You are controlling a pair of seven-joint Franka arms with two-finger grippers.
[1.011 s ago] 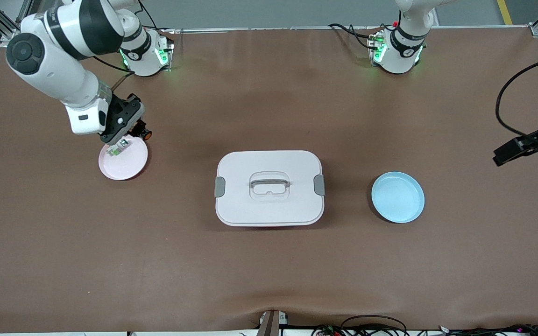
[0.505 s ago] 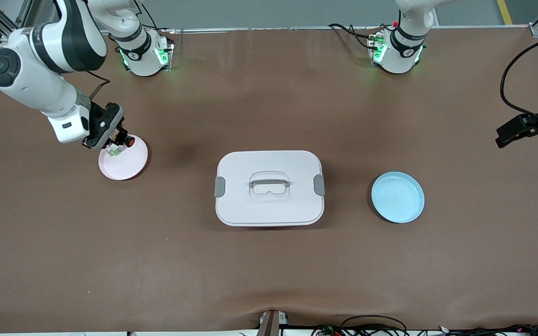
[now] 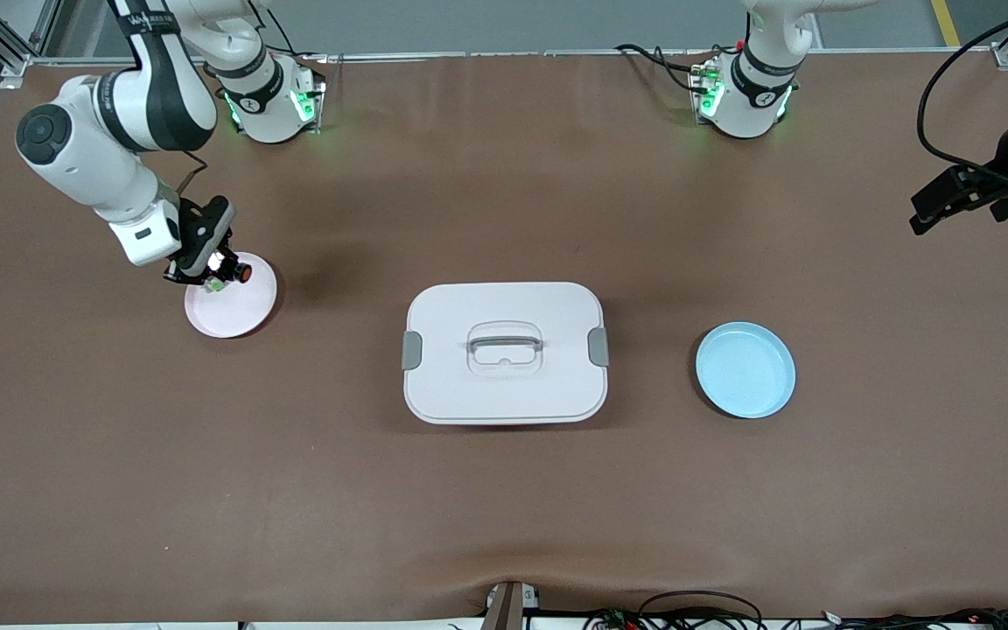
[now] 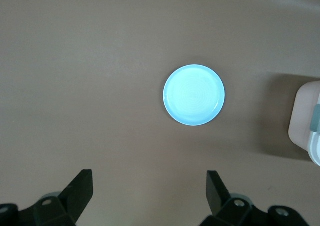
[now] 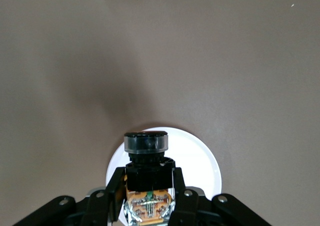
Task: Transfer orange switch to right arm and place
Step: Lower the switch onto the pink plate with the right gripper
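Note:
My right gripper (image 3: 222, 269) is shut on the orange switch (image 3: 240, 274), a small black button with an orange cap. It holds the switch low over the edge of the pink plate (image 3: 237, 306) that lies toward the robots' bases. In the right wrist view the switch (image 5: 146, 158) sits between the fingers (image 5: 116, 188) of that gripper (image 5: 148, 186), with the plate (image 5: 200, 161) under it. My left gripper (image 3: 937, 206) is open and empty, high over the table's edge at the left arm's end. In its own view it (image 4: 149, 191) looks down on the blue plate (image 4: 194, 94).
A white lidded box (image 3: 504, 350) with a handle stands mid-table and shows at the edge of the left wrist view (image 4: 307, 131). The blue plate (image 3: 745, 369) lies beside it toward the left arm's end. A small whitish-clear part with green (image 3: 213, 284) lies on the pink plate.
My right gripper has come down with the orange switch to just over the pink plate's edge. My left gripper has drifted toward the robots' bases along the table's edge.

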